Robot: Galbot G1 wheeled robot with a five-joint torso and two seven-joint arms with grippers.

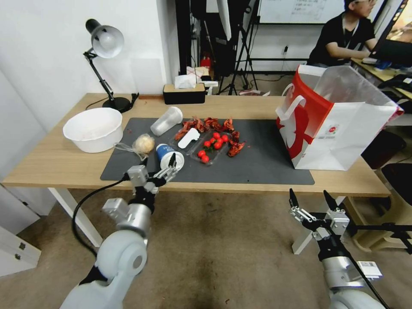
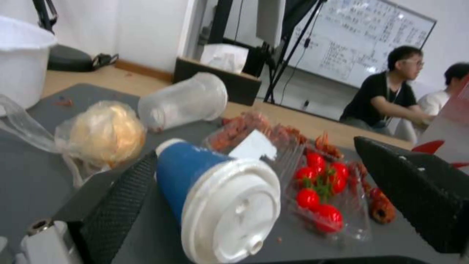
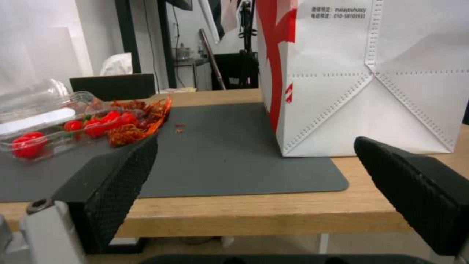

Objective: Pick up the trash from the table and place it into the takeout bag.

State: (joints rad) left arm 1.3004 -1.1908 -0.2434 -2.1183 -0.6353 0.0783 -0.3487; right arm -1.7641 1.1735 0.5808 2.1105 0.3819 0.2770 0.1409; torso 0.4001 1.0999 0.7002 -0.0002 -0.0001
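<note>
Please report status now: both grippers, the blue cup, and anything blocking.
Left gripper open, fingers astride blue cup lying on mat. Right gripper open, in front of table edge. Nothing blocking.

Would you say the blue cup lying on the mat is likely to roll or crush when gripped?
The blue cup lies on its side, so a nudge would probably roll it. It looks like thin paper, likely light and crushable. Its white lid might pop off if squeezed there.

takeout bag (image 1: 339,124): right top corner within head view, inside not visible; right wrist view crops its top. white bowl (image 2: 19,62) half out of left wrist view. blue cup (image 1: 168,155): left gripper (image 1: 165,169) fingertip covers part of its lid in head view. clear bag (image 2: 98,134) is blurred, lump unidentifiable
</note>
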